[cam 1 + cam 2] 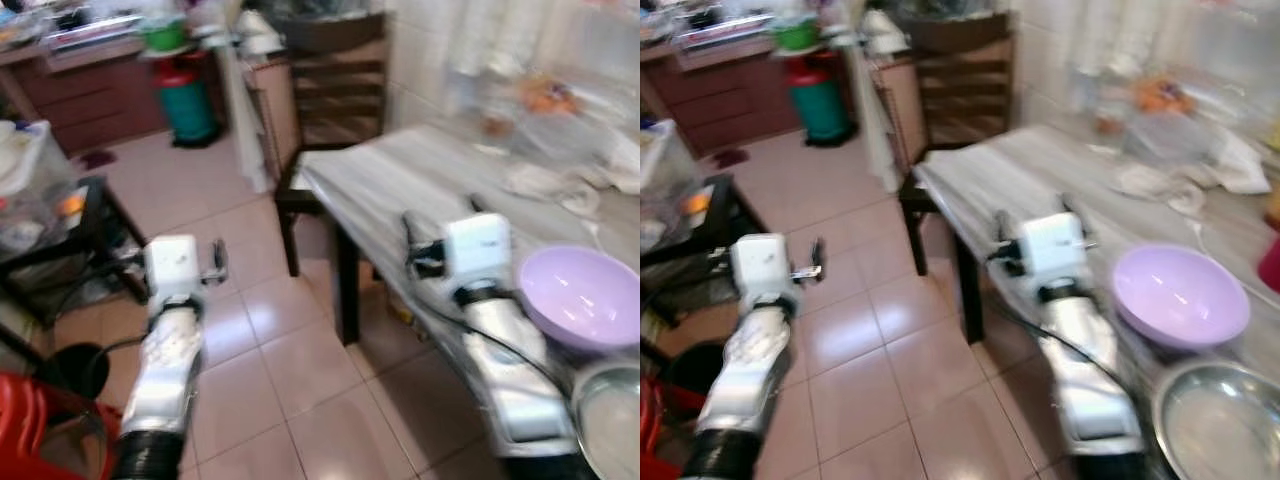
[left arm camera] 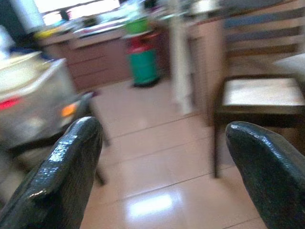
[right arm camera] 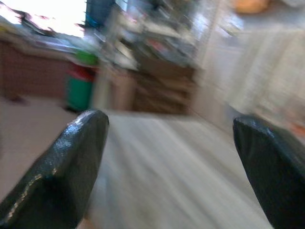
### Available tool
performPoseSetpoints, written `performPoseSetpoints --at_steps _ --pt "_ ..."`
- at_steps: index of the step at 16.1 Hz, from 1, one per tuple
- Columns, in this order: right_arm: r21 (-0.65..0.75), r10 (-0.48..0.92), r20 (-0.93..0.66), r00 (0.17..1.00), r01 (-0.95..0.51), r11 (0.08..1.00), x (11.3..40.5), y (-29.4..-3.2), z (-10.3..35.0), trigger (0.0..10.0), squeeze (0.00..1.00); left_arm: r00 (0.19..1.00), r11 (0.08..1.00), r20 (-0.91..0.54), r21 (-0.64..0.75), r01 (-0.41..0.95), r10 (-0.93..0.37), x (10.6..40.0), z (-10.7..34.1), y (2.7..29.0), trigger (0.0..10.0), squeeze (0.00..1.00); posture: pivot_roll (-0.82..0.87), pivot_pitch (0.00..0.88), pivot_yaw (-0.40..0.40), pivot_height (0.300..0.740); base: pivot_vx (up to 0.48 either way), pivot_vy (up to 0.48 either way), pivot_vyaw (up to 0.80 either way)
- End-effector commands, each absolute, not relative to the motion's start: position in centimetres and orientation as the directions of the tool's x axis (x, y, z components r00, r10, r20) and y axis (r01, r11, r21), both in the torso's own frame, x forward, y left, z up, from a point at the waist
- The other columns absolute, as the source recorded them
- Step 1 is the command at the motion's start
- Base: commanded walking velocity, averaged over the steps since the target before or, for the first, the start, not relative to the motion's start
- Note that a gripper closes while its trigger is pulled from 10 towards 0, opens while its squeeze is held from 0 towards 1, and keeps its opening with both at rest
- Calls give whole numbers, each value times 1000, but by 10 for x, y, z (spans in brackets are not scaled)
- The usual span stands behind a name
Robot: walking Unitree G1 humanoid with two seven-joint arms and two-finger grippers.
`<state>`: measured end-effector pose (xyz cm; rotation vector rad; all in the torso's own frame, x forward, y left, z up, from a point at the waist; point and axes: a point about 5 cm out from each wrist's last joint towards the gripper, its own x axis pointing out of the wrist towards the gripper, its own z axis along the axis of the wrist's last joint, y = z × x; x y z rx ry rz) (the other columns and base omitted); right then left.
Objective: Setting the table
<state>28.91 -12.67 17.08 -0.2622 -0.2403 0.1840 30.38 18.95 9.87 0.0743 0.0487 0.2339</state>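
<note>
A lilac bowl [image 1: 580, 295] stands on the grey-clothed table [image 1: 420, 190] near its front right corner. Just nearer to me sits a shiny steel bowl [image 1: 1220, 425]. My right arm reaches over the table's near edge, to the left of the lilac bowl. In the right wrist view my right gripper [image 3: 169, 162] is open, nothing between its black fingers [image 3: 62, 167], with bare tabletop ahead. My left arm is held out over the tiled floor left of the table. My left gripper [image 2: 164, 157] is open and empty, facing the floor and a chair seat [image 2: 262, 90].
A dark wooden chair [image 1: 330, 100] stands at the table's far end. Cloths and clear containers [image 1: 1170, 140] crowd the table's back right. A green and red gas cylinder [image 1: 187, 95] stands by brown cabinets. A black rack with plastic boxes [image 1: 40, 190] and a red seat [image 1: 40, 420] are on my left.
</note>
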Motion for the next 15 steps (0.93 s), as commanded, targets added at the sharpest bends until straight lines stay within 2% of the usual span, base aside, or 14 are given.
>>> performPoseSetpoints --at_steps 1,6,10,12,15 --pt "-284 216 211 953 -152 947 291 -130 172 10000 0 970 967 -19 84 -241 244 304 102 187 10000 0 -177 0 77 740 0 0 769" --pt "-276 254 200 946 -195 941 297 -126 171 10000 0 957 955 -21 74 -286 288 298 96 188 10000 0 -139 0 20 740 0 0 716" --pt "-263 289 178 941 -237 935 302 -125 169 10000 0 944 944 -39 55 -326 328 292 89 188 10000 0 -108 0 -21 740 0 0 0" --pt "-257 287 180 941 -237 937 305 -124 169 10000 0 944 944 -48 61 -324 327 290 86 187 10000 0 -103 0 -20 740 0 0 0" --pt "-241 253 177 951 -208 948 303 -127 165 10000 0 950 949 -48 77 -306 310 293 88 189 10000 0 -125 0 18 740 0 280 0"
